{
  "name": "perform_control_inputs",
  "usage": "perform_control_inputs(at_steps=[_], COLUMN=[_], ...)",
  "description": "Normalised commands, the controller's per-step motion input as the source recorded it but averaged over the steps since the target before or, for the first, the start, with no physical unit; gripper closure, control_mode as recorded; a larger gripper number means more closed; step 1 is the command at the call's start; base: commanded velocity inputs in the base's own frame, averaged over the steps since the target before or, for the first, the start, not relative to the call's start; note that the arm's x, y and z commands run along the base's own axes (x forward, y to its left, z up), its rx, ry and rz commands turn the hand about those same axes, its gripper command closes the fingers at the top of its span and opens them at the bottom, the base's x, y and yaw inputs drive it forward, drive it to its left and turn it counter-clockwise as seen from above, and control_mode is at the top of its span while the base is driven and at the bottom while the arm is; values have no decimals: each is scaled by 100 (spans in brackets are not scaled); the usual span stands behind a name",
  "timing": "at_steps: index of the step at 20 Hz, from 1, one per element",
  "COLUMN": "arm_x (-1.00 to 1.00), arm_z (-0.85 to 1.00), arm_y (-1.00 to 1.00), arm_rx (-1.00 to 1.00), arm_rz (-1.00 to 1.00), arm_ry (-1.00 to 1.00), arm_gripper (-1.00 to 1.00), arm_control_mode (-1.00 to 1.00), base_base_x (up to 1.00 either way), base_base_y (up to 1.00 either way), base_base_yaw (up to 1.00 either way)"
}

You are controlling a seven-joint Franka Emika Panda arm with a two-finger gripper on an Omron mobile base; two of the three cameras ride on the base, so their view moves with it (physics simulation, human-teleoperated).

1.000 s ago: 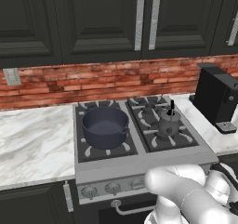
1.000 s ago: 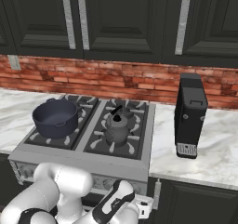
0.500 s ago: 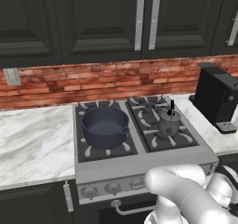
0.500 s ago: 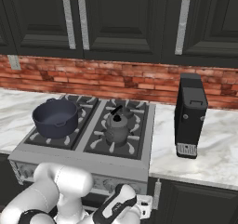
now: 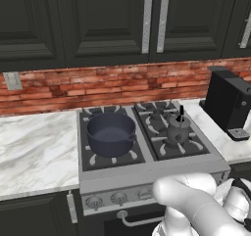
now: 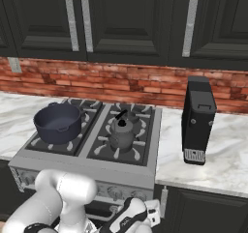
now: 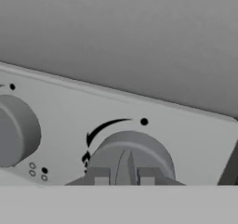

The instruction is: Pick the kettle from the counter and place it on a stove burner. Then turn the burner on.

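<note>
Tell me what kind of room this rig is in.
A simulated home kitchen, by the look of it: a four-burner gas stove set into a marble counter, dark cabinets over a brick backsplash, and a black coffee machine beside the stove.

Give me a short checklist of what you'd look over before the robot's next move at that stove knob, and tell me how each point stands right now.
1. Kettle sits on a stove burner, upright on the front right grate: ok.
2. Blue pot sits on its own burner, apart from the kettle: ok.
3. Pincer is lined up with the knob, one fingertip on each side of the knob's ridge: ok.
4. Pincer is shut on the knob: ok.
5. This knob belongs to the kettle's burner: cannot tell from the close-up.
6. Flame under the kettle: none visible, so the burner is not yet on: not ok.
</note>
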Motion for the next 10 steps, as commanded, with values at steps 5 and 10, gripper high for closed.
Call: perform_control_inputs(at_steps=[5,10], arm_x=[3,28], arm_z=[-64,-100], arm_y=[29,37], arm_rx=[-37,-50], arm_rz=[28,29], arm_ry=[-3,0], arm_gripper=[100,100], arm_control_mode=[-100,-100], base_base_x=[0,0], base_base_y=[0,0], base_base_yaw=[0,0])
